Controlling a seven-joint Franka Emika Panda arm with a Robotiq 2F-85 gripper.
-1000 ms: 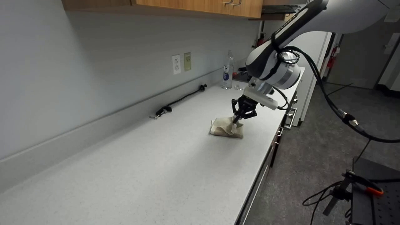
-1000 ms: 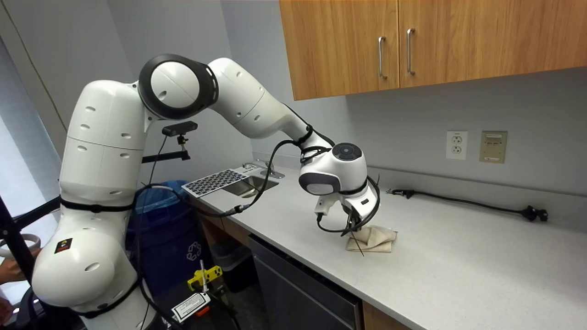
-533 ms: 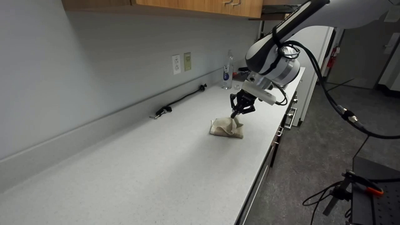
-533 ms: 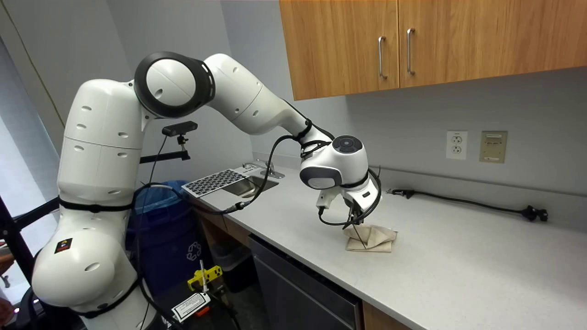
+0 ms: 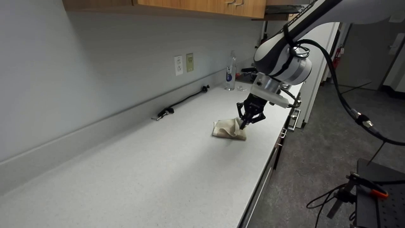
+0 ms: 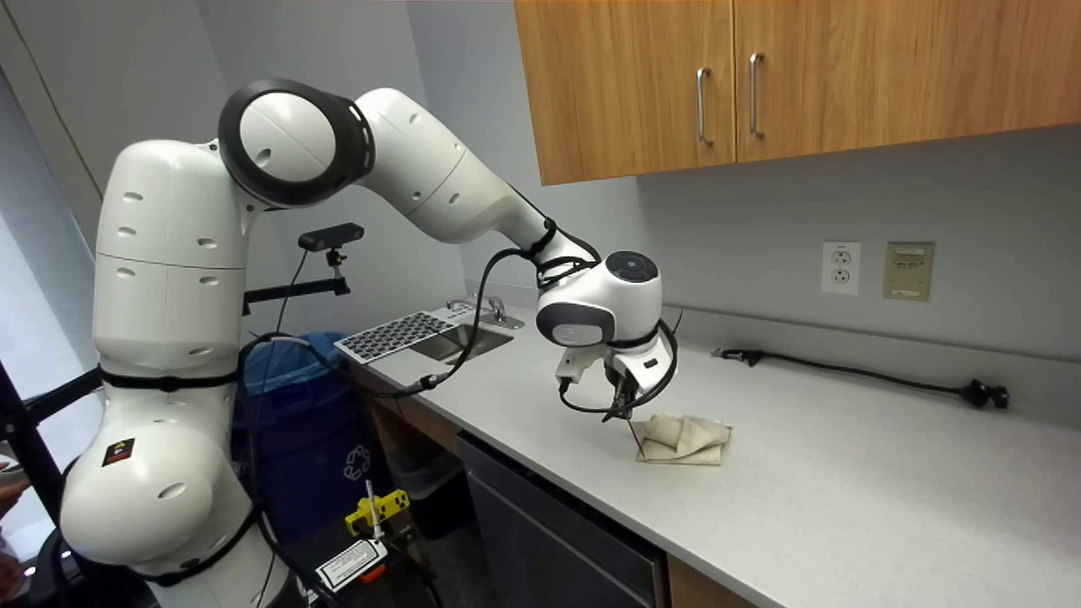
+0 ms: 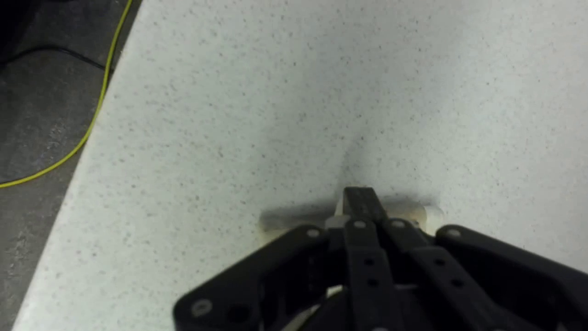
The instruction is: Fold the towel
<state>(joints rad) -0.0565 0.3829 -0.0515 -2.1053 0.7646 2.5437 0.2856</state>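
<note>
hand (image 5: 243,126) fingers together, contact with the towel (image 5: 225,130) unclear; press its raised fold (image 6: 688,432) straight down, smoothing parallel to the front edge of the counter (image 5: 152,171), never dragging.

White Arm (image 6: 422,181), Black Claw (image 7: 367,207)

Casing (image 6: 160,329) white, finely seamed, with oval recesses (image 6: 207,242). Dark elbow ring (image 6: 342,139) and round grey wrist pad (image 6: 632,267) fitted. Black straps (image 6: 169,382) encircle the links; a black cable (image 5: 333,74) runs outside (inline connector (image 5: 361,118), metal at both ends). Lettering (image 5: 298,16) on a dark stripe (image 5: 311,19) reads "EMIKA". Lower casing bears a small square label (image 6: 118,452). Claw shows round screw heads (image 7: 201,308) and drilled holes (image 7: 369,262).
</note>
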